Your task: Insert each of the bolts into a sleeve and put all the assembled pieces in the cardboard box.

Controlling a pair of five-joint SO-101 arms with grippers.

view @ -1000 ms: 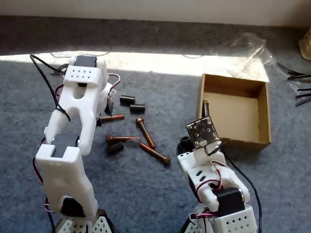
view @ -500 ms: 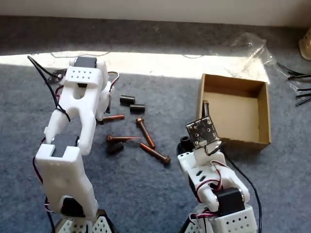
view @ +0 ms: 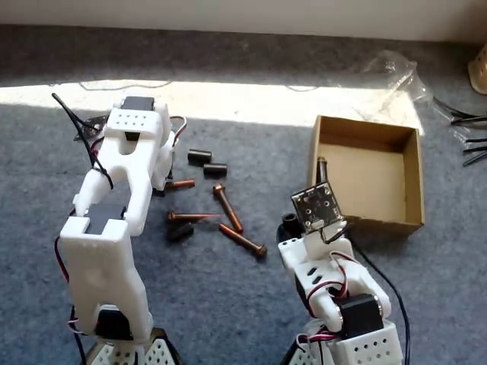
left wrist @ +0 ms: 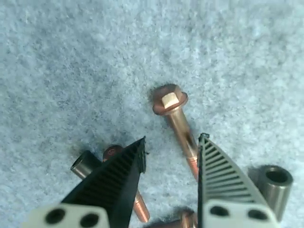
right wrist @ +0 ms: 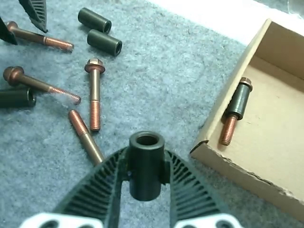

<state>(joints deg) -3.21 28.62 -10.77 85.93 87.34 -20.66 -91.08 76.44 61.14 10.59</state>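
Several copper bolts lie loose on the grey carpet: one [view: 176,184] by the left arm, others at the middle [view: 227,207] [view: 243,239] [view: 190,217]. My left gripper [left wrist: 173,139] is open, its fingers astride the shaft of a hex-head bolt [left wrist: 171,102]. Black sleeves [view: 199,157] [view: 214,169] [view: 179,231] lie among the bolts. My right gripper [right wrist: 146,156] is shut on a black sleeve [right wrist: 145,166], held above the carpet near the cardboard box [view: 411,179]. One bolt-in-sleeve piece [right wrist: 236,108] rests inside the box [right wrist: 285,156].
A crumpled clear plastic bag [view: 396,72] and black cables [view: 464,141] lie behind and to the right of the box. A bright sunlit strip [view: 251,99] crosses the carpet behind the parts. Open carpet stretches between the two arm bases.
The left arm has shifted slightly over its bolt. The right arm and its sleeve have stayed where they were.
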